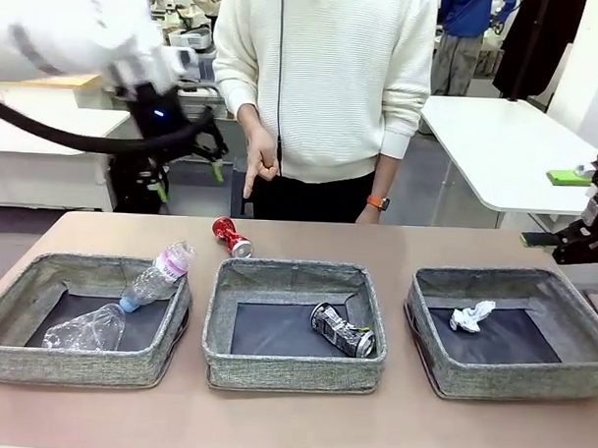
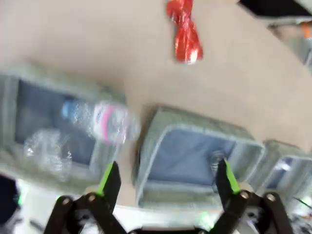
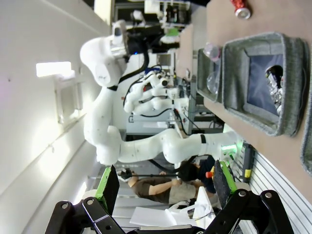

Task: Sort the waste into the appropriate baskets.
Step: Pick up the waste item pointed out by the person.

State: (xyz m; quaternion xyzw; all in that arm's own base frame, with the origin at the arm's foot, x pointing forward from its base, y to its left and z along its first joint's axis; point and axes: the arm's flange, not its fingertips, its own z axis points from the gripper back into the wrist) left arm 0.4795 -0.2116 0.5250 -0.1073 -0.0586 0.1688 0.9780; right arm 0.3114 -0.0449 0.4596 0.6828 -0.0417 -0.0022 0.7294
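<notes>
Nearest the robot, three grey woven baskets sit in a row on the table point(image 1: 292, 420), and the sorting looks well along: the left basket point(image 1: 20, 347) holds the plastics, with the crushed clear plastic bottle point(image 1: 84, 330) flat on its dark floor and the small clear bottle with pink label point(image 1: 160, 275) propped on the far right rim, half in and half out, as though it landed short. The middle basket point(image 1: 294, 366) takes metal, and the crushed black can point(image 1: 341, 330) lies on its side near the right wall. The right basket point(image 1: 451, 377) has the crumpled white paper point(image 1: 471, 316) near its far edge. Beyond the baskets, alone on the bare table just behind the middle one, lies the crushed red can point(image 1: 232, 236), pinched at the waist, silver end toward the robot; it seems the last piece to sort. High on the robot's side of it the left hand point(image 1: 188, 166) hangs high with its jaws spread wide and empty. The right hand point(image 1: 565, 209) waits off at the table's edge, likewise fully open, holding nothing. Farthest back, the person's hand point(image 1: 262, 169) points down toward that red can.
</notes>
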